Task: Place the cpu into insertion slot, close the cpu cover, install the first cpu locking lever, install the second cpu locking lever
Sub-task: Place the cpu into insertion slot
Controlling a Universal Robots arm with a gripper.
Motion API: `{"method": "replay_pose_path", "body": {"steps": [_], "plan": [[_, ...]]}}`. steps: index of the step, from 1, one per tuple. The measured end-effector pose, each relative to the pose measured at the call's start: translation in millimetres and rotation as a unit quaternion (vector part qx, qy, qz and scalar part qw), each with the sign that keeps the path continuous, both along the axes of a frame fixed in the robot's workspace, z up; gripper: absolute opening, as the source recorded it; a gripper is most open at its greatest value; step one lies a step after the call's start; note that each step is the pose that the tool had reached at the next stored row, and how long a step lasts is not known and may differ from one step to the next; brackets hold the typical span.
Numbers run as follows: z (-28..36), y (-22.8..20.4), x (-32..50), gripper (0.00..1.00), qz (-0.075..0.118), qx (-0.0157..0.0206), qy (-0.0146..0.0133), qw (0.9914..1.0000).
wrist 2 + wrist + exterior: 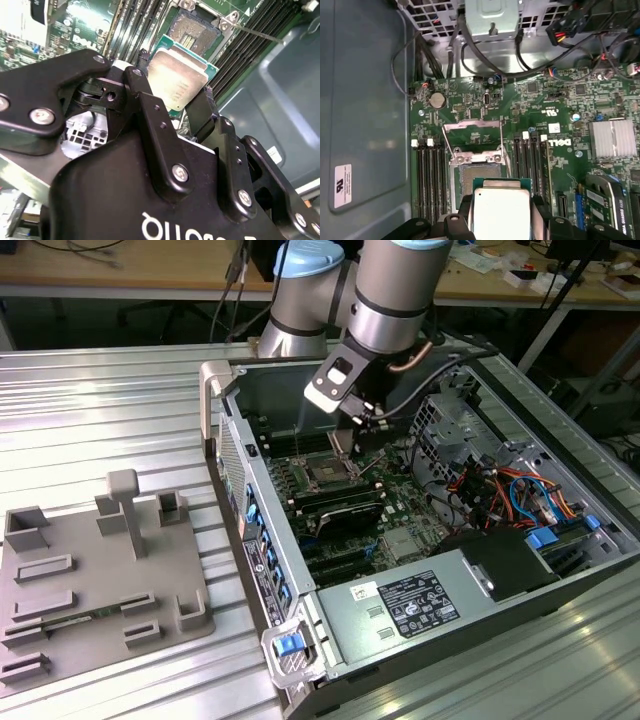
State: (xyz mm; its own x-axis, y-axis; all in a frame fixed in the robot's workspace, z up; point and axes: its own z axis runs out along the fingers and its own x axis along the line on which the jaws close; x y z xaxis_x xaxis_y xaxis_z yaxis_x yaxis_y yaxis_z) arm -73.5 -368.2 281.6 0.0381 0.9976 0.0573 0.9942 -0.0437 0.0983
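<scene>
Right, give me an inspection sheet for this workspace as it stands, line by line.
Surface: ribbed metal table carrying the open computer case.
Job's things: cpu in the gripper, not seated; insertion slot empty; cpu cover open.
Clutter: grey fixture tray on the table at the exterior view's left.
Grippers: gripper shut on the cpu, inside the case, close to the slot.
Cables: coloured wire bundle inside the case, apart from the slot; black cables beyond the cover.
Surroundings: wooden benches behind the table.
</scene>
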Motion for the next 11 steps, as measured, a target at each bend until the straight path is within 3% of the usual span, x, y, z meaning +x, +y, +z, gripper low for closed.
{"method": "replay_pose_path", "body": {"steps": [2,6,11], "plan": [[-3.9,1.2,-0.1,0.55,0.01,0.0001,-0.0004,0.99995],[-12.4,10.2,-0.1,0.55,0.021,0.0001,-0.0004,0.99978],[-18.2,12.4,-0.1,0.55,0.027,0.0008,-0.0004,0.99964]]}}
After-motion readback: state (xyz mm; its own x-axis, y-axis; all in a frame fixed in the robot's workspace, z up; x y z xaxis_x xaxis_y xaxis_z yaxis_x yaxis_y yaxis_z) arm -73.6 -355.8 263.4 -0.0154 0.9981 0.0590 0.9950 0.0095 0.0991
